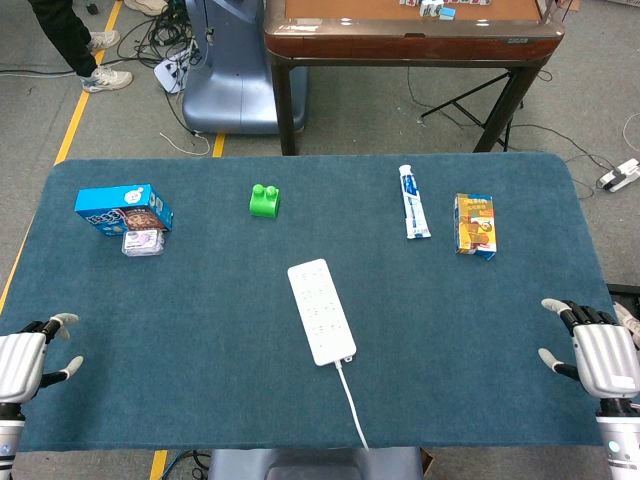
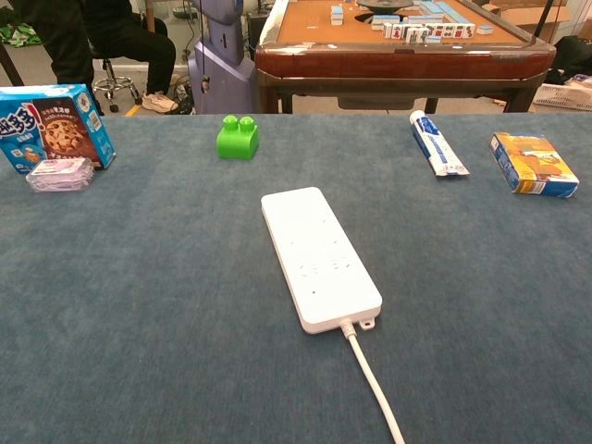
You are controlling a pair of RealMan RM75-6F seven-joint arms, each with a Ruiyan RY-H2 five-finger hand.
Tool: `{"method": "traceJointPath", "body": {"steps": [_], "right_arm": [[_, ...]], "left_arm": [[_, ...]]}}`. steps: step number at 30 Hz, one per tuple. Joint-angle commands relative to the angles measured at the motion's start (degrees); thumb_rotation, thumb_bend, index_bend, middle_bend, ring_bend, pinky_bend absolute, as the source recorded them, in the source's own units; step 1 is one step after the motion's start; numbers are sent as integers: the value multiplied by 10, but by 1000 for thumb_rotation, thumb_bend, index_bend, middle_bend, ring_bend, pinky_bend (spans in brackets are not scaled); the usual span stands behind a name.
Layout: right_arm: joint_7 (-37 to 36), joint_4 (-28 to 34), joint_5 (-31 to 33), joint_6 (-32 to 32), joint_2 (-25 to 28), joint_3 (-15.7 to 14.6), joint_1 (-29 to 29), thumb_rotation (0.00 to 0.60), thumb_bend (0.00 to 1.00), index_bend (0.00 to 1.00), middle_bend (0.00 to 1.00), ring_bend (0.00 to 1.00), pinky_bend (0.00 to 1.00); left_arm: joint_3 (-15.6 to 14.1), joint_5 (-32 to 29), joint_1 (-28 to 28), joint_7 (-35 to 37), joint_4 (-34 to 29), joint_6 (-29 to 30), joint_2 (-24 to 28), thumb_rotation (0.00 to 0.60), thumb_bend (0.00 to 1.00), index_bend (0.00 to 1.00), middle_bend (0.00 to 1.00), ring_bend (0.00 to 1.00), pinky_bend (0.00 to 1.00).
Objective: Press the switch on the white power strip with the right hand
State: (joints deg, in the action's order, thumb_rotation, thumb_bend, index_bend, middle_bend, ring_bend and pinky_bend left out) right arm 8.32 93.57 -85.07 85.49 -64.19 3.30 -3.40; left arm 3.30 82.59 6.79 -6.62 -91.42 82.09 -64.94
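The white power strip (image 1: 321,310) lies in the middle of the blue table, its cord running off toward the near edge; in the chest view the power strip (image 2: 319,257) fills the centre. I cannot make out its switch. My right hand (image 1: 597,352) hovers at the table's near right corner, fingers apart, holding nothing, far from the strip. My left hand (image 1: 28,360) hovers at the near left corner, fingers apart and empty. Neither hand shows in the chest view.
A green block (image 1: 264,201) sits beyond the strip. A blue cookie box (image 1: 122,208) and a small packet (image 1: 143,243) lie far left. A toothpaste tube (image 1: 413,201) and an orange box (image 1: 475,225) lie far right. A wooden table (image 1: 410,30) stands behind.
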Motion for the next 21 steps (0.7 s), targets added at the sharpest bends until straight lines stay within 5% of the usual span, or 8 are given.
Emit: {"method": "traceJointPath", "body": {"steps": [1,7,12,21], "right_arm": [[3,0,-4,-5,0,0,-4,600,96,289,341,344,398],[-2,-4,-20,-15,-2,-3,-15,600,96,289,341,344,418],[-4,-11,-79,-16,-11,-8,-39,600,125,289,362,378,662],[158,95,-120,-144,-7,-3,-128,600,182,289,646,733,912]], "left_arm": [[-2,3,-1,-4,-1,3,-1,600,209,413,501,450,635],[-2,-3,-4,-8,0,6,-1,600,208,413,501,450,635],[-1,-7,-6,-4,0,7,1,600,208,413,501,450,634],[1,-4,-12,6,-5,21,8,600,208,413,501,450,635]]}}
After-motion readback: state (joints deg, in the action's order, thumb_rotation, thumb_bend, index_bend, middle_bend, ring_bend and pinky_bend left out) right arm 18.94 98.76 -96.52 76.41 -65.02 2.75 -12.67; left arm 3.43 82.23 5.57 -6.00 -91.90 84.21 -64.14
